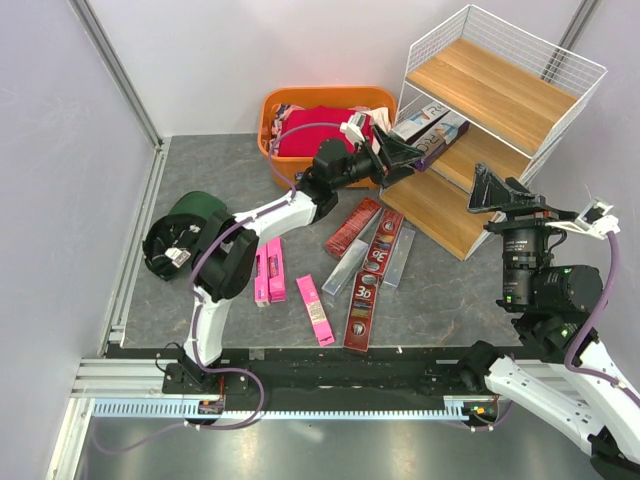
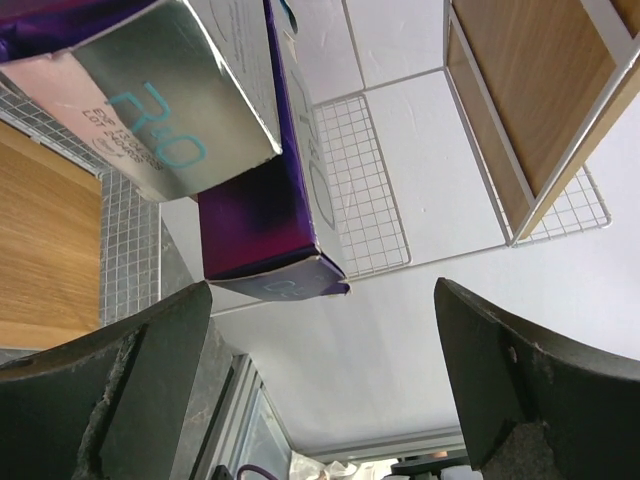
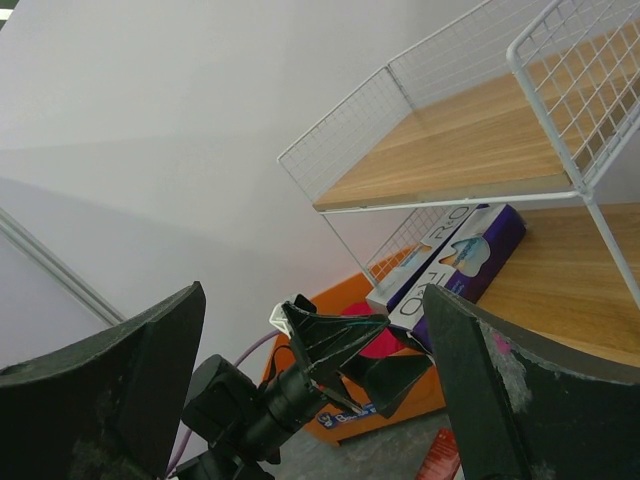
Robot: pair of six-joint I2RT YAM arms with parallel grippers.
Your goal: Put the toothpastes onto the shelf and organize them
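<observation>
Boxes lie in two places. Two are on the middle board of the shelf: a silver box and a purple box, side by side. Their long axes run across the board, and their near ends point at the left tool, which hangs just in front of them. In the left wrist view these ends are above the gap between the fingers and a little to the left of it. The left tool is open wide and holds nothing. The right tool is open and empty too, raised beside the lower board, well apart from any box.

The rest are on the desk between the arms: pink boxes, dark red boxes and grey boxes. From the left tool they lie below and back toward the arm bases. The pink ones point almost straight from near to far; the dark red ones lean with the far end toward the shelf. We judge that the left arm is nearer to the pink ones. For the next grasp the jaws should stand crosswise to the long axis of a box.
</observation>
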